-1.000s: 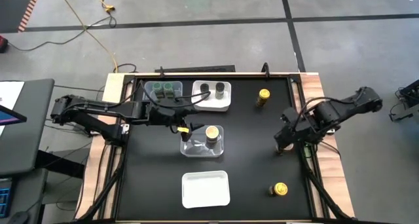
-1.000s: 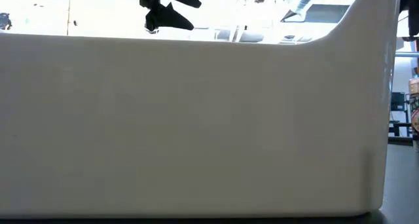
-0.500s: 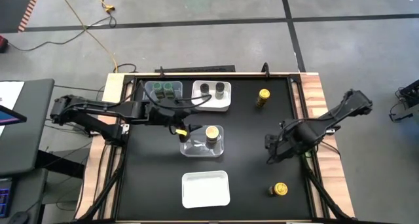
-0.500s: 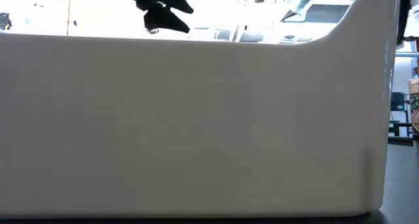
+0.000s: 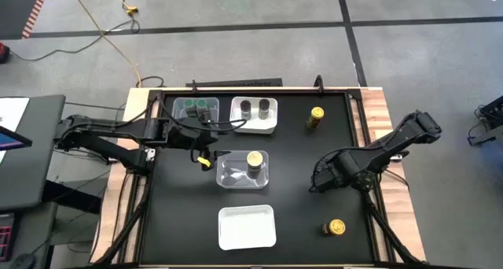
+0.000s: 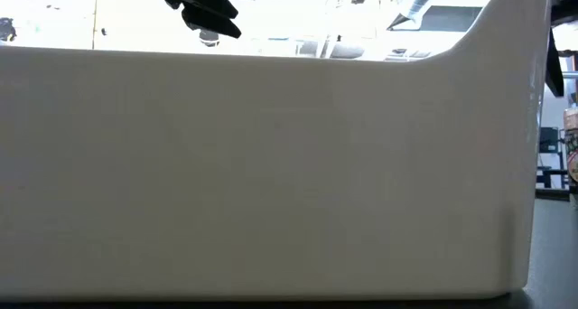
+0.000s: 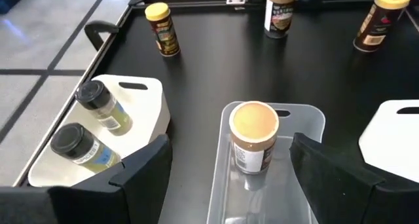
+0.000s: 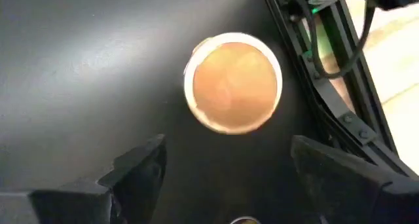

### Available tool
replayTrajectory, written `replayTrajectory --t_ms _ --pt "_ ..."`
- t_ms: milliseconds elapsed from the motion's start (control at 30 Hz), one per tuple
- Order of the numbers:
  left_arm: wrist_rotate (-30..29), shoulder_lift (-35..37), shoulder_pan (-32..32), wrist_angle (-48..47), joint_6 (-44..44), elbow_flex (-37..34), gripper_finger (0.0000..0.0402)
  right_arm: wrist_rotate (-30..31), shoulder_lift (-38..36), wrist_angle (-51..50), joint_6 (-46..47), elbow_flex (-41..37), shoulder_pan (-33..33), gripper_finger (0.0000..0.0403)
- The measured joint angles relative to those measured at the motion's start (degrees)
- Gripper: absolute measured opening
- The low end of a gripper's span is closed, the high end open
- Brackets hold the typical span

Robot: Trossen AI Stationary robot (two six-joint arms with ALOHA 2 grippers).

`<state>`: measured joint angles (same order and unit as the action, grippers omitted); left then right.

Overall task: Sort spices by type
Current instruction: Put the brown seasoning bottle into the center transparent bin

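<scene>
A tan-lidded spice jar (image 7: 254, 137) stands upright in a clear tray (image 5: 236, 177) at mid-table. My left gripper (image 5: 203, 160) hovers open just left of that tray, touching nothing. A second tan-lidded jar (image 8: 232, 82) stands on the black table right of centre. My right gripper (image 5: 317, 182) hangs open above it, pointing down, and hides it in the high view. Two green-lidded jars (image 5: 196, 107) sit in a clear tray at the far left. Two dark-grey-lidded jars (image 5: 254, 107) sit in a white tray (image 5: 253, 127). One yellow-lidded jar (image 5: 316, 116) stands at the far right, another (image 5: 335, 227) at the near right.
An empty white tray (image 5: 247, 226) lies near the table's front edge, and its wall (image 6: 271, 164) fills the low view. Raised rails border the black table (image 5: 299, 155). Bare table lies between the trays and the right arm.
My left gripper has drawn back from the clear tray toward the table's left edge and rolled a little. My right gripper has come down, moved toward the table's left and near edge and rolled, and now hangs over the loose tan-lidded jar.
</scene>
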<state>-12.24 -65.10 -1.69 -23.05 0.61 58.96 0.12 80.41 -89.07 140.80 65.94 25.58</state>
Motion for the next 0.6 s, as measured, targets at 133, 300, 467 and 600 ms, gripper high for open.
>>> replayTrajectory --t_ms 133,300,467,600 --pt "0.0 0.5 0.0 -0.1 0.7 0.0 0.0297 0.0 -4.7 6.9 0.2 -6.2 0.0 0.0358" --pt "-0.1 0.4 0.0 -0.1 1.8 0.0 0.0297 0.2 -9.5 13.2 0.4 -12.3 -0.3 0.0358" --pt "-0.1 0.4 1.0 0.8 1.7 0.0 0.0297 0.3 -11.9 12.3 0.4 -14.5 -1.5 0.0358" --pt "-0.2 0.4 2.2 1.1 1.3 0.0 0.0297 0.5 -14.2 11.6 0.4 -16.2 -2.3 0.0358"
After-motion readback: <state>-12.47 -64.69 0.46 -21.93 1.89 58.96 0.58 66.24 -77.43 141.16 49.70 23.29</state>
